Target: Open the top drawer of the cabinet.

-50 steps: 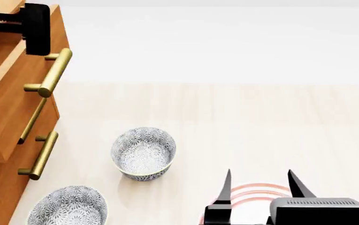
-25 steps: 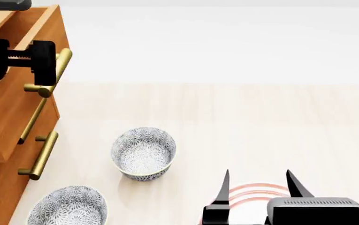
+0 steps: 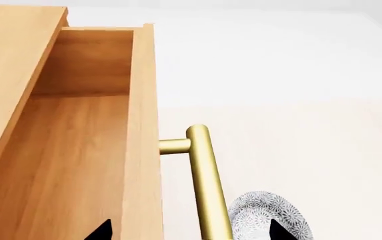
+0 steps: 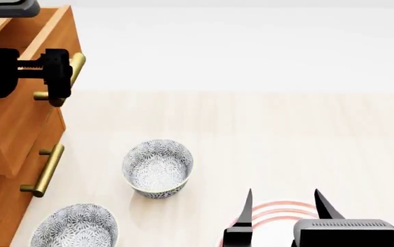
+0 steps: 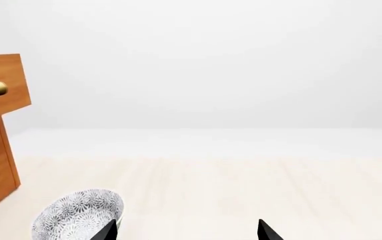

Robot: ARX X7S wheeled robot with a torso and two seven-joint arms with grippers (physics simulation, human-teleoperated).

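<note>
**Top drawer sliding out, left gripper at the handle**

Since a second ago the left gripper (image 4: 58,77) has come down from the cabinet's top to the brass handle (image 4: 65,77) of the top drawer (image 4: 18,103), and the drawer front has moved outward, its handle now sitting further toward the bowls than before. The gripper's dark fingers straddle the bar in the head view, but whether they are clamped on it or only hooked behind it cannot be told; in the left wrist view the two tips stand wide either side of the handle (image 3: 207,185). That view shows the drawer's bare wooden inside (image 3: 64,160), so it is already partly open.

The drawer belongs to the cabinet (image 4: 4,170) at the left edge of the head view, jutting beyond the lower fronts.

To finish well, I would judge the pull should run straight along the drawer's slide, level, with the wrist square to the bar so it does not slip off an end.

The right gripper (image 4: 283,216) hovers low near the robot, fingers spread, holding nothing, over a pink ringed plate (image 4: 279,210) on the table (image 4: 286,134).

Counted in the head view: two brass handles plainly shown; two patterned bowls, one (image 4: 157,168) nearer the middle, one (image 4: 76,226) close to the cabinet; two grippers.
</note>
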